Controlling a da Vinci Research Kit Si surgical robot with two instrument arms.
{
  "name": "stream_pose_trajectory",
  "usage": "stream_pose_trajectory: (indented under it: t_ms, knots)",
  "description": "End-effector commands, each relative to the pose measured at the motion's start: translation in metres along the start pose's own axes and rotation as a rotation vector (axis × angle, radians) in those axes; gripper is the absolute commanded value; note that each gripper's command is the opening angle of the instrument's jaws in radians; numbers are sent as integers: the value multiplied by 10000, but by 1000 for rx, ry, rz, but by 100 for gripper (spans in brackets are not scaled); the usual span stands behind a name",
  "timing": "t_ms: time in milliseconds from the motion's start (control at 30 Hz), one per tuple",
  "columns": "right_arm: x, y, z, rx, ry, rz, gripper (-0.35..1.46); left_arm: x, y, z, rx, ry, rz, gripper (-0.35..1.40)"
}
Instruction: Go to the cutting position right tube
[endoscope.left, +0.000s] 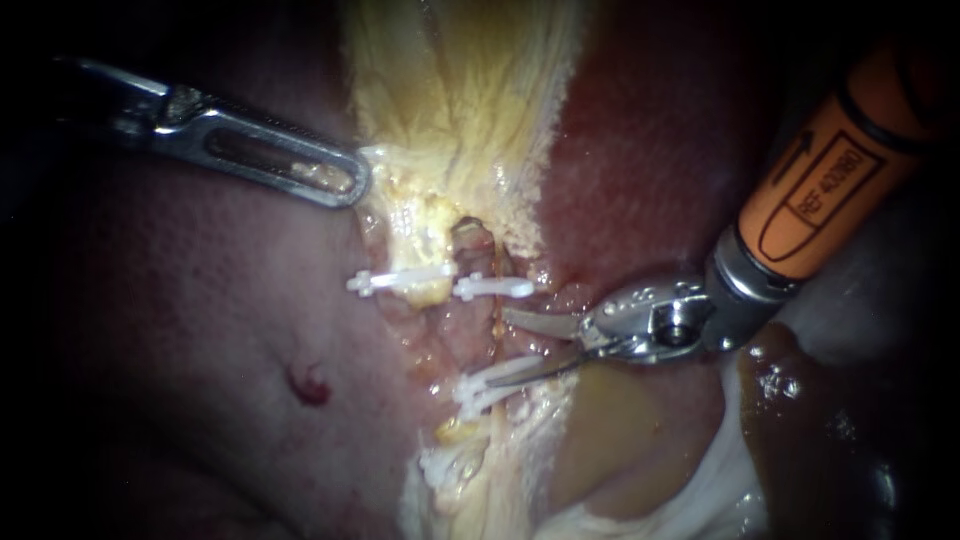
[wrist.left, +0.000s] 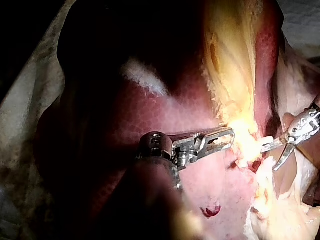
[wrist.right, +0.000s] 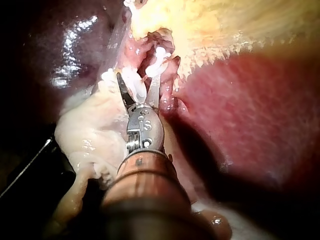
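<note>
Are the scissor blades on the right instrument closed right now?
No, the blades of the right instrument stand apart with a clear gap, near the white clips.

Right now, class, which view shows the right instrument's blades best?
Endoscope view: the right instrument spreads both blades side-on, gap plain. Right wrist view: from behind, among white clips. Left wrist view: small and distant.

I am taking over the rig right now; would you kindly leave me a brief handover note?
Left instrument: shut on the edge of the pale yellow fatty tissue.
Right instrument: blades open, gripping nothing.
Things: the thin reddish right tube runs between the upper white plastic clip and the lower white plastic clip.
Done: the blade tips lie at the tube, between those clips.
Left: ease the open blades around the tube, which looks uncut.
</note>
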Motion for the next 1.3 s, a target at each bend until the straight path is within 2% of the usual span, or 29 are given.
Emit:
stream_pose_trajectory:
  t_ms: [33,233,800,900,1300]
  knots:
    - [1,1,1,1,1,-1,143,0,0,0,-1,0,0,-35]
    - [7,4,10,19,38,4,143,0,0,0,-1,0,0,-35]
    - [14,6,25,124,89,-10,143,0,0,0,-1,0,0,-35]
    - [16,1,22,157,109,-8,143,0,0,0,-1,0,0,-35]
    - [35,-35,16,294,179,-19,143,0,0,0,-1,0,0,-35]
